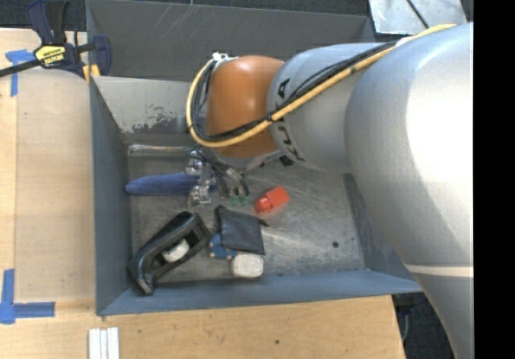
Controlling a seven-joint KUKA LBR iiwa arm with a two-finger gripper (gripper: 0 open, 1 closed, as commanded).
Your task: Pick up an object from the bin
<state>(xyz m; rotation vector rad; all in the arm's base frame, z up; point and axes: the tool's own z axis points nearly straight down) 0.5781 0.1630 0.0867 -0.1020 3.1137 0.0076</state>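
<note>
Grey bin (241,31), red block (272,200), blue handle (157,184).

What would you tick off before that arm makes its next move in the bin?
1. Gripper down at the right end of the blue handle: ok.
2. Something in its grasp: cannot tell.
3. Red block lies apart, toward the view's right: ok.
4. Black clamp lies apart, toward the front wall: ok.
5. Dark pouch close by the gripper, touching or not: cannot tell.
</note>
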